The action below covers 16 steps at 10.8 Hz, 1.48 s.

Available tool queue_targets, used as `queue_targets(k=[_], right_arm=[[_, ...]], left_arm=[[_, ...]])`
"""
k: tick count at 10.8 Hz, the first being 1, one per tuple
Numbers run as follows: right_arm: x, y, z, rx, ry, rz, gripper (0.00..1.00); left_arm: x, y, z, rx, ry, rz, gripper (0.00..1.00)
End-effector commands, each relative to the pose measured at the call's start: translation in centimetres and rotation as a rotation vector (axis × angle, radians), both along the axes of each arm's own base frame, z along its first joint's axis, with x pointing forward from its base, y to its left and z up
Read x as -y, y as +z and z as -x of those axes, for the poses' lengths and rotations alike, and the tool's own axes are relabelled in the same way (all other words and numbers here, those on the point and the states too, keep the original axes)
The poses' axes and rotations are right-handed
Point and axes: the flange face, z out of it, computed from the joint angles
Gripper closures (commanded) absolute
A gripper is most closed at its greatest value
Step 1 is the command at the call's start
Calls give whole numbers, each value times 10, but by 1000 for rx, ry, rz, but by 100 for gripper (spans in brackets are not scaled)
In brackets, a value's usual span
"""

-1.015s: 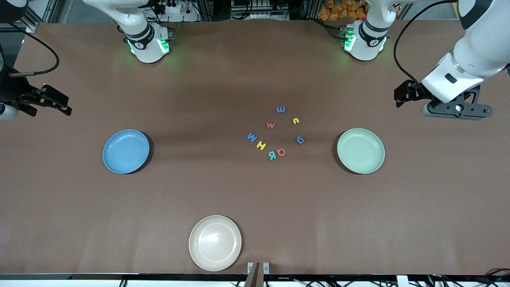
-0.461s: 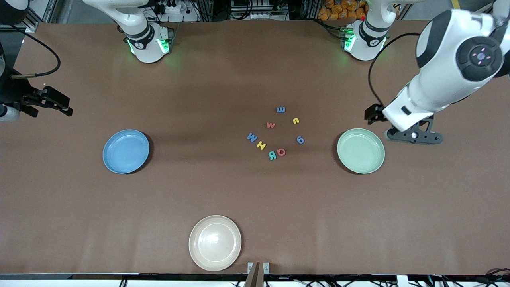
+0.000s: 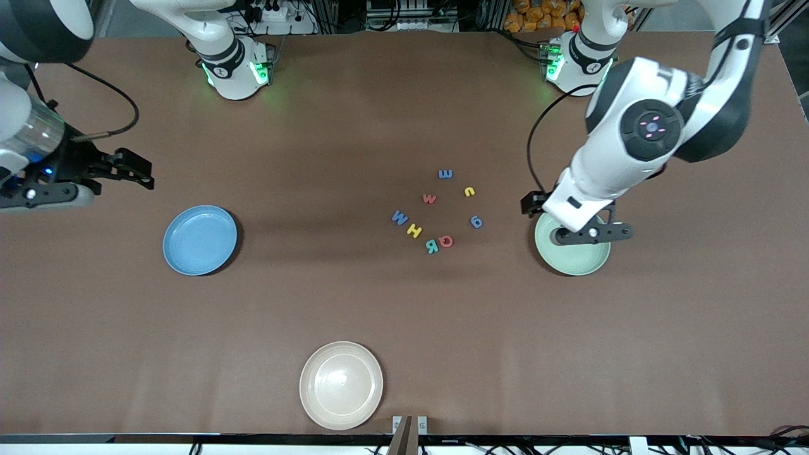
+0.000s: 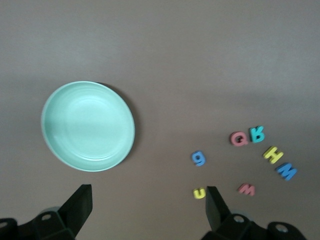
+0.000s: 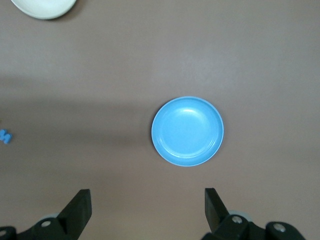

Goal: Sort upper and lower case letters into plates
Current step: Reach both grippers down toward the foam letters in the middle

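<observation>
The letters (image 3: 436, 212) are lying loose mid-worktop between sky blue plate (image 3: 200, 240) and mint plate (image 3: 572, 253) — left gripper (image 3: 534, 205), jaws spread, is hanging nearer them; right gripper (image 3: 136, 170), jaws spread, is hanging well apart

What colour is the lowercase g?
Blue: the g lies beside the mint plate; clearest in the left wrist view.

Foam letters (image 3: 436, 212) on table: M, H, R, Q, w, m, u, g
</observation>
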Motion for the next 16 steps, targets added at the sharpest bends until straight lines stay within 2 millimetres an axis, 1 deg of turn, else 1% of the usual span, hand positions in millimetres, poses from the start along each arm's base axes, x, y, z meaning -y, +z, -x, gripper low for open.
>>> queue_targets(k=[1,2,3,4,5,6,7,8,9,10,11,12,13,14,15,16], right_arm=[[-6,-39,-10,-98,2,-5,0],[-23,-52,-11,-126,16,-15,0],[-40,-71,-12,-159,-47,-14,0],[-66,-88,-12,-187,-126,0,0],[-86,-98,-11,-199,-176,19,0],[-100,-109,-11,-216,-211,28,0],[-115,-122,-12,-232,-238,-1,0],[-127,-139,-17,-247,-280,-31,0],[-153,-160,-19,-255,-296,-54,0],[-181,-185,-18,-261,-343,-38,0],[-213,-206,-12,-261,-410,-12,0],[-241,-230,-5,-264,-427,-1,0],[-257,-246,-2,-262,-457,-2,0],[-269,-261,3,-267,-489,5,0],[-283,-277,11,-263,-509,13,0],[-291,-290,16,-262,-519,13,0]], left_arm=[[23,-21,-7,29,67,2,0],[33,-35,-9,33,89,11,0],[44,-53,-12,47,105,10,0],[56,-70,-12,63,136,-3,0],[60,-89,-15,58,207,-7,0],[65,-103,-19,67,261,8,0],[69,-117,-22,73,301,21,0],[78,-132,-19,80,304,8,0],[86,-149,-16,82,355,-9,0],[89,-168,-15,76,448,-24,0],[104,-186,-5,89,484,-62,0],[109,-202,0,87,556,-88,0],[122,-211,9,80,598,-94,0],[134,-221,16,76,679,-75,0],[141,-230,17,79,826,-49,0],[155,-238,25,75,921,-34,0]])
